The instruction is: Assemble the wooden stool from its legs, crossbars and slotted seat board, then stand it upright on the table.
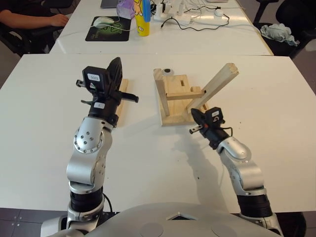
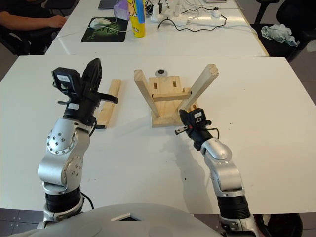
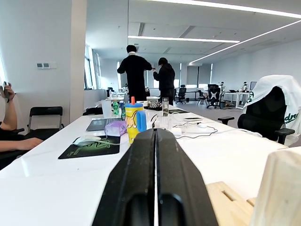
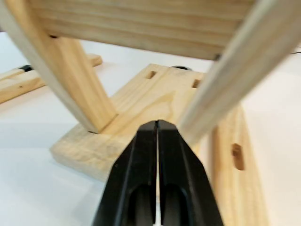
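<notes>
Stool point(image 2: 163, 111) half built and upside down in the middle of the frame. Seat board point(image 2: 167, 85) flat on the bench point(image 2: 256, 98), with two legs poking up from its near edge: one leg point(image 2: 147, 95) leaning to the upper left, the other leg point(image 2: 200, 88) to the upper right, and a crossbar point(image 2: 170, 97) joining them. Near slots filled with those legs, far slots point(image 4: 150, 74) bare. Right pincer point(image 2: 181, 114) low, just beside the lower right corner of the seat board, at the foot of the right-leaning leg, tips pressed together with nothing between them. Touching the wood or not, hard to tell. Left pincer point(image 2: 95, 68) up in the air at the left of the frame, tips pressed together too, holding nothing. Loose leg point(image 2: 108, 101) flat on the bench, just to the right of the left pincer and to the left of the stool, long side running from the lower frame up toward the top, a little tilted. Much nearer the left arm than the right. Probably the next piece to go in, so best picked up by the left pincer: tips apart first, then down over the short way across the leg, then over to a bare slot at the far side of the board.
</notes>
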